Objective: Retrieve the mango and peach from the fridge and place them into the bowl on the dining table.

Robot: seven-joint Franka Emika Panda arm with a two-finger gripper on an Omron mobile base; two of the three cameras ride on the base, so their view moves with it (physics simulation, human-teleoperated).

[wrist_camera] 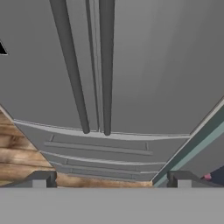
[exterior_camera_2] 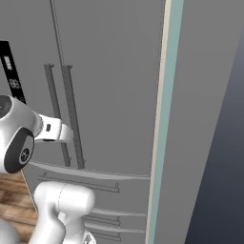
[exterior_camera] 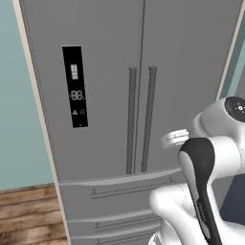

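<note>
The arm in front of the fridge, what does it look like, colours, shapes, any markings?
The arm is glossy white with rounded, bulging segments. A dark grey to black band runs along one link, and round dark caps cover its joints, one with small pale markings. In the hand view the gripper shows two small, blocky dark grey fingertips. No cables are visible.

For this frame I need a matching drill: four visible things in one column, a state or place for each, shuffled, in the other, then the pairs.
Things:
1. tall grey French-door fridge
2. black display panel
3. two vertical grey bar handles
4. gripper

States or places:
A. fingers spread wide, holding nothing
B. on the left door
C. doors shut
D. side by side along the centre seam

Pairs: 1-C, 2-B, 3-D, 4-A
</note>
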